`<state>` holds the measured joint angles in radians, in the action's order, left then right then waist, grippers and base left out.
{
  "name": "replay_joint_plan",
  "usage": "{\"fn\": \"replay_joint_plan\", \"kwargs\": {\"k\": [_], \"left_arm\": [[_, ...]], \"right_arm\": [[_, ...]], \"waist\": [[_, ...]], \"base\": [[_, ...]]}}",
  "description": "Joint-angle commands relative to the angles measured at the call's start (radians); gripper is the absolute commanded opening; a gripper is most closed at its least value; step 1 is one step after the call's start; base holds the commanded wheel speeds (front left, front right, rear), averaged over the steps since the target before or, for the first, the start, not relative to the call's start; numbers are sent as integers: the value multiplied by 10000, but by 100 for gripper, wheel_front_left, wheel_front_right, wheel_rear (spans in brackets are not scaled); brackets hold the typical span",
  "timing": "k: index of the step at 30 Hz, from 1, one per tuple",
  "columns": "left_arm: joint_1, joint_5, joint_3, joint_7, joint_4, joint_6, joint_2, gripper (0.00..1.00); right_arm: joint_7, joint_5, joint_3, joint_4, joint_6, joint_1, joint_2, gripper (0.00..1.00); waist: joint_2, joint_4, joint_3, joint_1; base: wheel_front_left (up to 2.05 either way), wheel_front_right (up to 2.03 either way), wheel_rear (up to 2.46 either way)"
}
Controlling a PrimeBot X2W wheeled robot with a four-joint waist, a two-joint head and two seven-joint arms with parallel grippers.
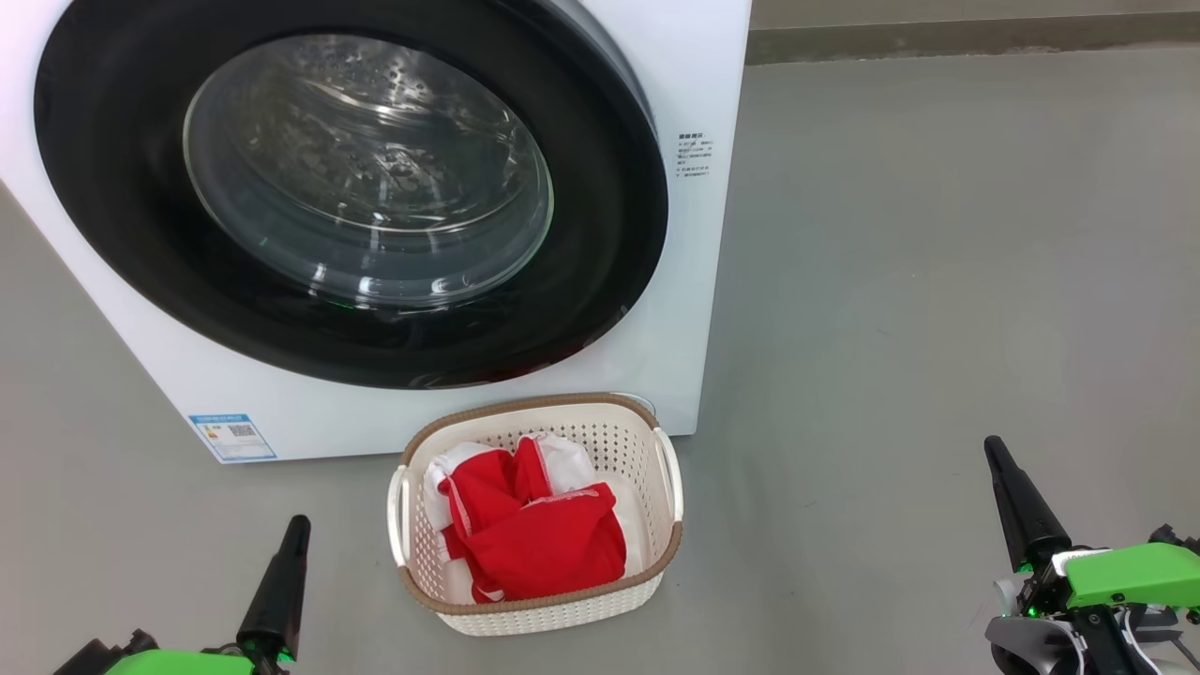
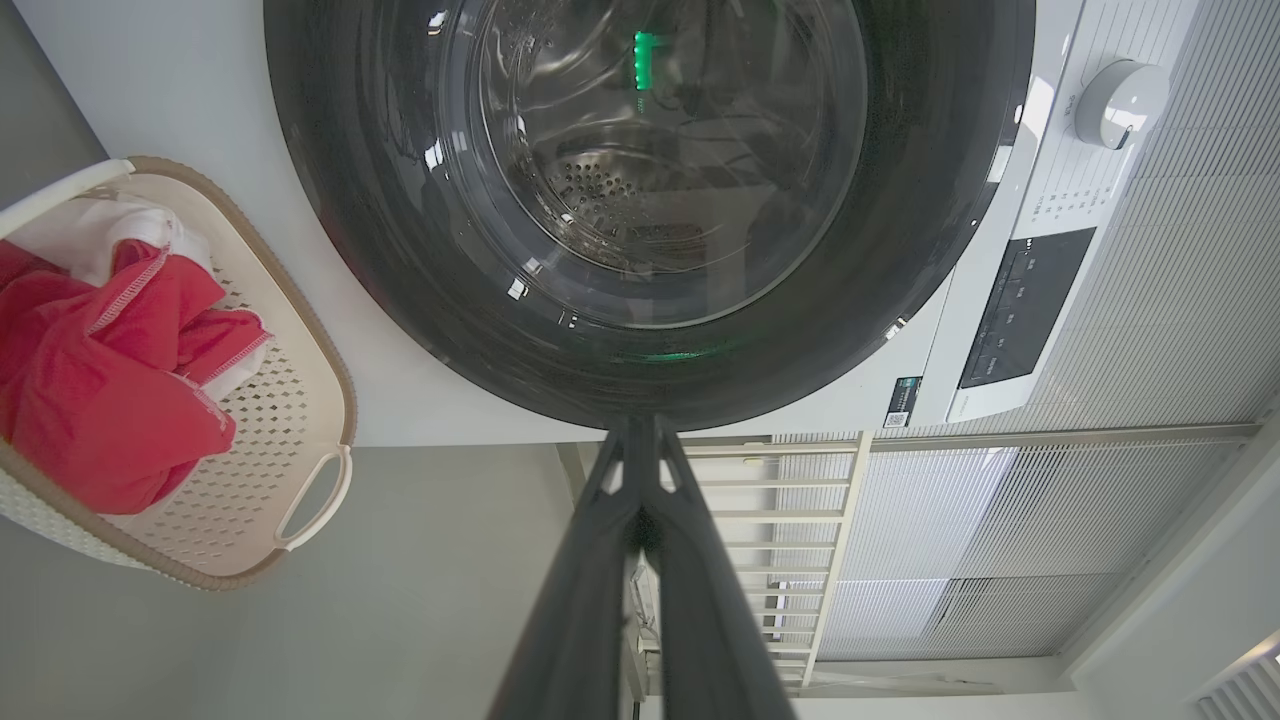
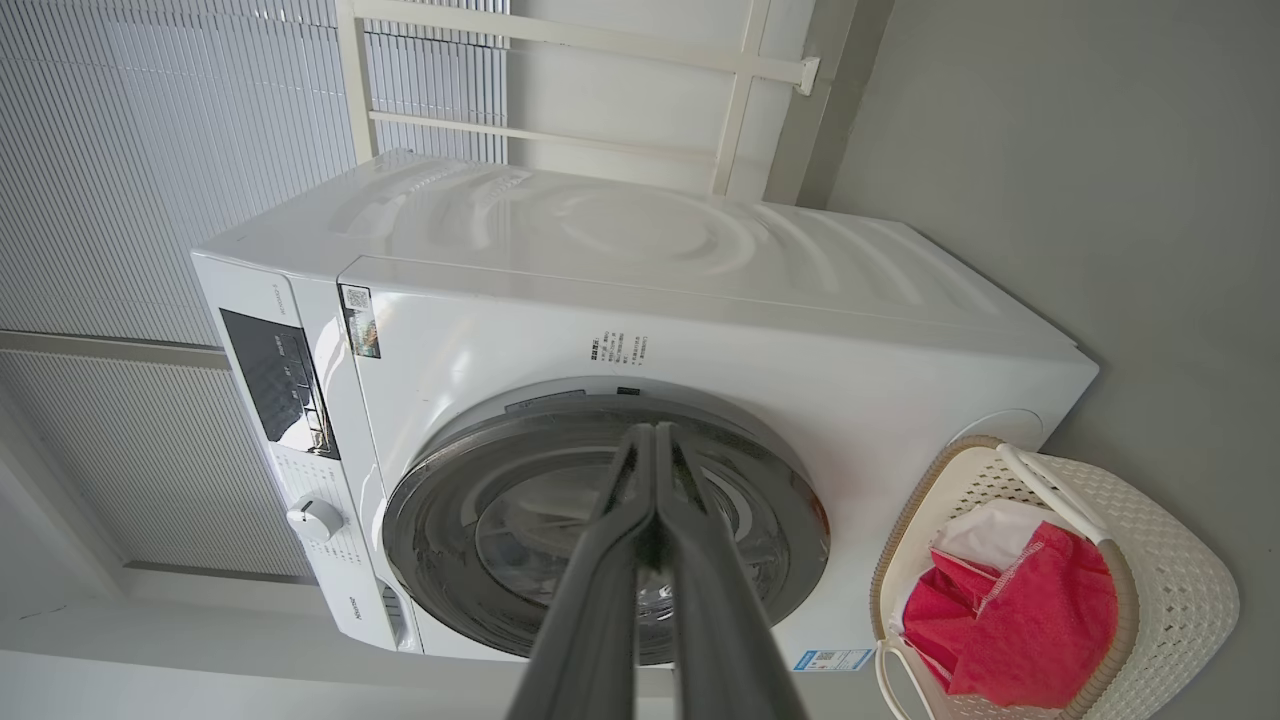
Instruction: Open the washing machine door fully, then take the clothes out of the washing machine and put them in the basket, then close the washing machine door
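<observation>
The basket (image 1: 562,614) stands on the floor (image 1: 937,281) just before the washer (image 1: 703,84) and holds the clothes (image 1: 544,548) (red and white, bunched in a heap). The door (image 1: 112,187) is shut. The left jaws and right jaws are pinched tight, empty, apart from the basket.

- Left gripper (image 1: 298,525): long matte-black fingers tapering to a blunt tip, mounted on the left green housing (image 1: 178,664).
- Right gripper (image 1: 994,452): matching black fingers on the right green housing (image 1: 1130,572).
- Pale grey shell (image 1: 1027,647) just below the right green housing.
</observation>
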<state>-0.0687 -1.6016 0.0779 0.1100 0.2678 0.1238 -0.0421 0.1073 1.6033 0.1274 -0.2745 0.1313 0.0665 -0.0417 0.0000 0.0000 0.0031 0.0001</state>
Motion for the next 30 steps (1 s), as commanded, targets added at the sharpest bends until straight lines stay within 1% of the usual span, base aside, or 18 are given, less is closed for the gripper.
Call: {"fn": "replay_joint_plan", "kwargs": {"k": [1,30], "left_arm": [[-393,-68,361,35,-229,69,-81,0],[-393,-69,360,33,-229,69,-81,0]], "right_arm": [[61,51,-134,297,-6,415,-85,0],[60,52,-135,297,-6,414,-85,0]], "waist": [[0,0,0,0],[0,0,0,-1]], "base": [[0,0,0],[0,0,0]]}}
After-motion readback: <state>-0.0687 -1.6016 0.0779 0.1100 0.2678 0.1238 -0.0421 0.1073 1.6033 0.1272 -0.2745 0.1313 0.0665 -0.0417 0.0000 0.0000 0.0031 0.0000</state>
